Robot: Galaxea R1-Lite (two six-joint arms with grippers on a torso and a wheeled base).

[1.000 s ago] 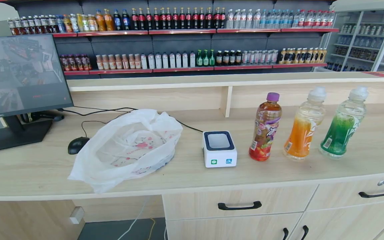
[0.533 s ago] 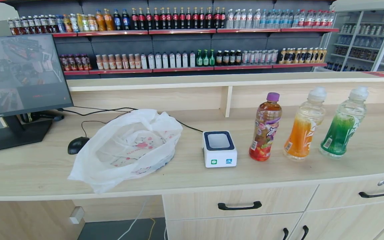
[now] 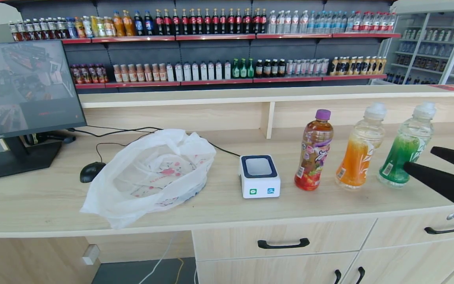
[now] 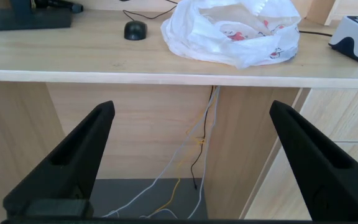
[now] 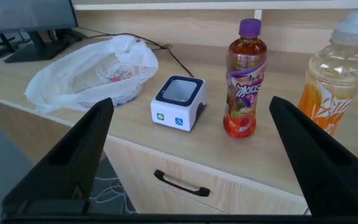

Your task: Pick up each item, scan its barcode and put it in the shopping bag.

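Head view: R gripper (image 3: 418, 157) sits at the right end of the counter (image 3: 227, 209). Its fingers are spread wide and hold nothing, tips close to the green bottle (image 3: 400, 152) on its near-right side. L gripper (image 4: 191, 106) is out of view, just off the counter's front edge, also spread and empty.

Items: 3 bottles stand in a row right of the scanner (image 3: 259, 175).
- Purple-cap bottle (image 3: 314, 152): nearest the scanner.
- Orange bottle (image 3: 359, 150): middle.
- Green bottle: rightmost.

None is bagged. The shopping bag (image 3: 152, 173) lies left of the scanner, mouth slumped.

Risks (est.):
- Bottles are tall, narrow-based and close together. A finger clipping the green bottle on approach would likely tip it left into the orange bottle; chain topple poss.
- The slumped bag mouth may catch a bottle at drop-in.
- The scanner window faces up; barcode turned away = no read.

Orientation: all 3 bottles upright, long axis vertical, caps up. Barcode patches sit low on the labels, facing near-left.
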